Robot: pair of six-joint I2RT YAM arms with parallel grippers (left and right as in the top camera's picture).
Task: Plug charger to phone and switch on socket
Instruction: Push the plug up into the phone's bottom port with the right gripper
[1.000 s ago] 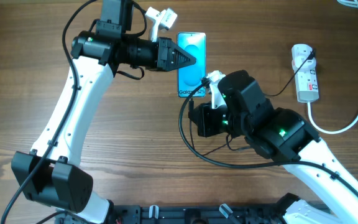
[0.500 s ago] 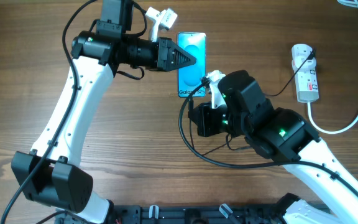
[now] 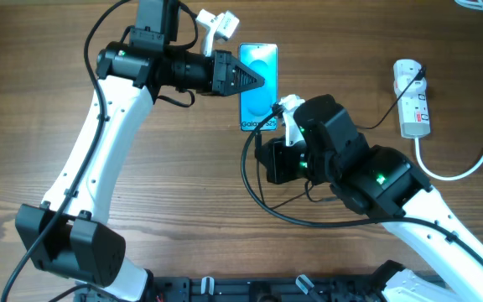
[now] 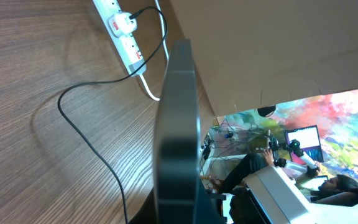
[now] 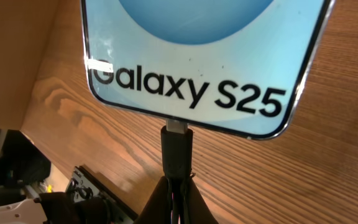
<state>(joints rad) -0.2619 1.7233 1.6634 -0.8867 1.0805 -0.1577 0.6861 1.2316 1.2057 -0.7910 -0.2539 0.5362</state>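
The phone has a cyan-blue screen and black "Galaxy S25" lettering at its near end. My left gripper is shut on its left edge; in the left wrist view the phone shows edge-on between the jaws. My right gripper is shut on the charger's black connector, whose metal tip meets the middle of the phone's bottom edge. The thin black charger cable loops under my right arm and runs to the white socket at the right, which has a black plug in it.
A thicker white cable curves from the socket toward the right table edge. In the left wrist view the socket and the thin black cable lie on the wooden table. My arm bases stand at the front edge.
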